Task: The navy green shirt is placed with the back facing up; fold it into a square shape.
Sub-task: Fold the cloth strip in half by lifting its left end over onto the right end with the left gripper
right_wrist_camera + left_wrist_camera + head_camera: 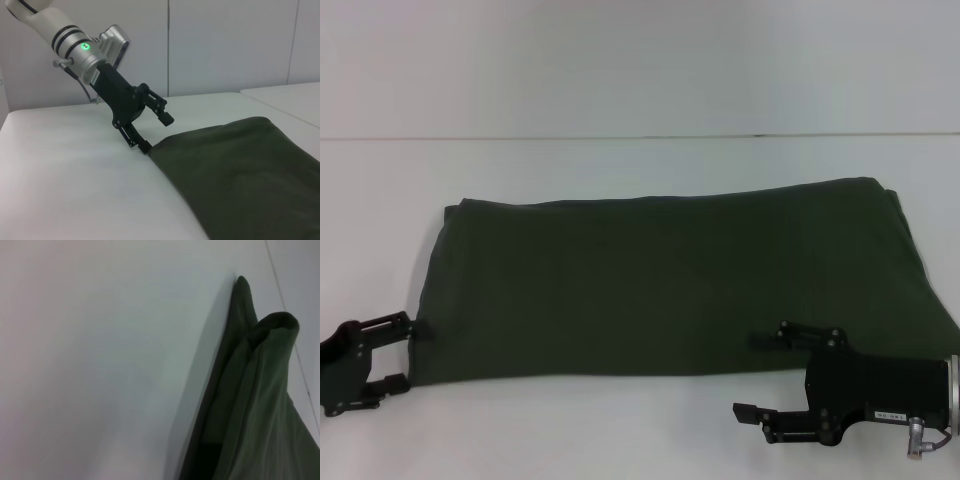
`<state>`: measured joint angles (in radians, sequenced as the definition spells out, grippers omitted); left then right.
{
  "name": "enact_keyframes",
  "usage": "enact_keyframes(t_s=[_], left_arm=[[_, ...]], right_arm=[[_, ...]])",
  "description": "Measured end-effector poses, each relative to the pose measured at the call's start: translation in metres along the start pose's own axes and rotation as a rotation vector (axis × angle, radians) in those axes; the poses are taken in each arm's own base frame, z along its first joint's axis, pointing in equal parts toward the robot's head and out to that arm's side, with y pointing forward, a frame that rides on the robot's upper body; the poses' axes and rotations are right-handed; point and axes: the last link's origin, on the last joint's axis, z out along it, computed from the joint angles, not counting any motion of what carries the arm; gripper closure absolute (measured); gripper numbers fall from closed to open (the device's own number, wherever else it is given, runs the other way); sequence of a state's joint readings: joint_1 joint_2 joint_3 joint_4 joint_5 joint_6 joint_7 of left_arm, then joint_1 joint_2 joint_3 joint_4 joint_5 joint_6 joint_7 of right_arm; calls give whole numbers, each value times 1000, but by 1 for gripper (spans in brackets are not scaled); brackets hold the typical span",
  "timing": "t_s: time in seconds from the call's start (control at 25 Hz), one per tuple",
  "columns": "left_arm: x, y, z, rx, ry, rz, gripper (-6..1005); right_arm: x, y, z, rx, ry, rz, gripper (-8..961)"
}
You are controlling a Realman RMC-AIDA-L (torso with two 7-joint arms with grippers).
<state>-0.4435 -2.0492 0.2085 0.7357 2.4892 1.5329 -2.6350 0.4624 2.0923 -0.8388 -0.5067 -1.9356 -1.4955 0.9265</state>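
Note:
The navy green shirt (660,280) lies flat on the white table (620,430) as a long, wide band, plain side up. My left gripper (400,352) stands open at the shirt's near left corner. In the right wrist view the left gripper (156,132) has one fingertip (145,146) touching that corner of the shirt (240,170). My right gripper (757,375) is open at the near edge on the right, one finger over the cloth and the other over bare table. The left wrist view shows only a raised fold of the shirt (260,390).
A thin seam (640,135) runs across the table behind the shirt. A second white table (290,97) stands beyond a gap on the far side in the right wrist view. A pale wall (225,45) is behind.

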Motion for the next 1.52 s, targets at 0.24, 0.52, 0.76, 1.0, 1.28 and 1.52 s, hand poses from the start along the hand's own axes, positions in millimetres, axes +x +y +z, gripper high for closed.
enact_keyframes(t_s=[0.24, 0.52, 0.76, 1.0, 1.28, 1.52], left_arm=[[0, -2, -3, 17, -7, -2, 123], [3, 2, 2, 18, -5, 9, 123], [4, 7, 12, 7, -16, 3, 122], [8, 15, 21, -4, -15, 19, 123], [9, 26, 31, -6, -50, 81, 141], [9, 33, 33, 33, -98, 188, 222]], right_arm=[[-1, 0, -1, 1, -2, 0, 85], [-1, -1, -1, 4, -5, 0, 88], [-1, -1, -1, 4, -7, 0, 88], [-3, -2, -1, 5, -10, -2, 88], [-4, -3, -1, 8, -14, -1, 87], [-5, -4, -1, 12, -19, 6, 87]])
